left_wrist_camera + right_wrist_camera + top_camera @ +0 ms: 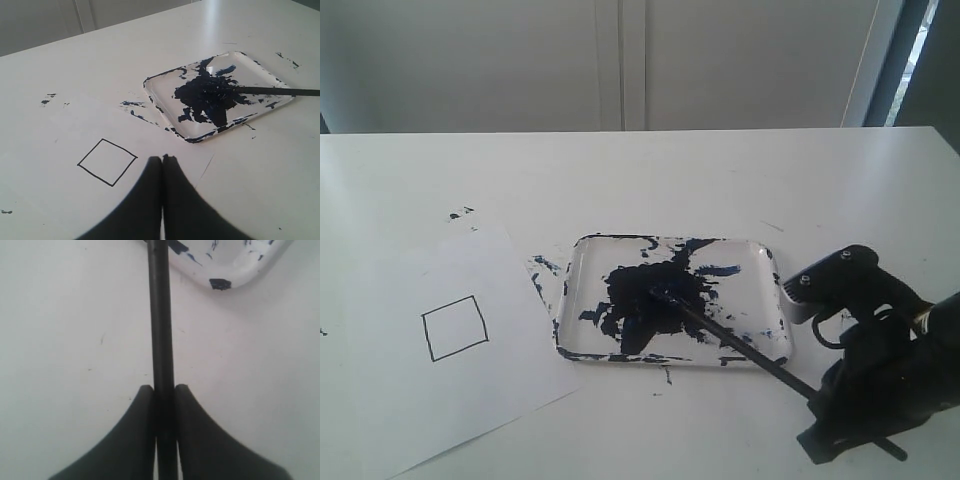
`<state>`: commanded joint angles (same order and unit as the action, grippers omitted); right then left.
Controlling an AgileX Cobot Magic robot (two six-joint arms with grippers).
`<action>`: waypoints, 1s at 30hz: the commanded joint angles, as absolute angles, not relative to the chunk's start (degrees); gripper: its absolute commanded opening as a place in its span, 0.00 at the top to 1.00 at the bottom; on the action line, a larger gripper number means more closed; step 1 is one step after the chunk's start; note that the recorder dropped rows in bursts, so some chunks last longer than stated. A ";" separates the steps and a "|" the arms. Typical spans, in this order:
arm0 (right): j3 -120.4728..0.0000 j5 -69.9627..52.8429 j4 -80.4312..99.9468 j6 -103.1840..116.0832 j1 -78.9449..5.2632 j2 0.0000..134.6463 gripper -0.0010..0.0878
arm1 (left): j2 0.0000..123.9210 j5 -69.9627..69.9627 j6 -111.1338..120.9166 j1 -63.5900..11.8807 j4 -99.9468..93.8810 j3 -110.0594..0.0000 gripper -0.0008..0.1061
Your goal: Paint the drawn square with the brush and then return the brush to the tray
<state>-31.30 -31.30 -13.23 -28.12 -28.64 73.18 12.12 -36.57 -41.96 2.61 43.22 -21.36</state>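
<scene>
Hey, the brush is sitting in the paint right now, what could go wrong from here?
1. The brush tip sits in the paint pool; it could drip on the paper short of the drawn square.
2. The right gripper clamps the handle far from the tip, so strokes may wobble past the outline.

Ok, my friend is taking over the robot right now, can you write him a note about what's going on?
Right gripper: shut on the brush, holding it near the handle end.
Left gripper: shut, holding nothing, raised and held back from the paper.
Brush: its tip lies in the dark paint pool in the tray, and its handle slants out over the tray's rim.
Done: brush is gripped and its tip is in paint.
Left: the square is blank inside, so carry the brush over, paint it in, then put the brush back in the tray.
</scene>
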 joint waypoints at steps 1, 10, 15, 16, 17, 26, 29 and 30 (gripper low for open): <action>-31.30 -31.40 -12.79 -28.12 -28.64 73.18 0.99 | 12.12 -36.57 -41.96 2.61 43.22 -21.36 0.99; -31.30 -28.29 -10.39 -24.24 -28.64 71.08 0.99 | 12.12 -36.57 -41.96 2.61 43.22 -21.36 0.99; -31.30 -33.40 -7.82 -22.62 -28.64 71.84 0.99 | 12.12 -36.57 -41.96 2.61 43.22 -21.36 0.99; -31.30 -34.17 -7.57 -21.77 -28.64 72.18 0.99 | 12.12 -36.57 -41.96 2.61 43.22 -21.36 0.99; -31.30 -34.59 -7.44 -21.65 -28.64 72.58 0.99 | 12.12 -36.57 -41.96 2.61 43.22 -21.36 0.99; -31.30 -33.99 3.66 -11.83 -28.64 75.55 0.99 | 12.12 -36.57 -41.96 2.61 43.22 -21.36 0.99; -31.30 -32.80 6.20 -9.20 -28.64 75.85 0.99 | 12.12 -36.57 -41.96 2.61 43.22 -21.36 0.99; -31.30 -32.36 6.08 -9.20 -28.64 75.85 0.99 | 12.12 -36.57 -41.96 2.61 43.22 -21.36 0.99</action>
<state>-31.30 -32.36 6.08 -9.20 -28.64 75.85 12.12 -36.57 -41.96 2.61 43.22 -21.36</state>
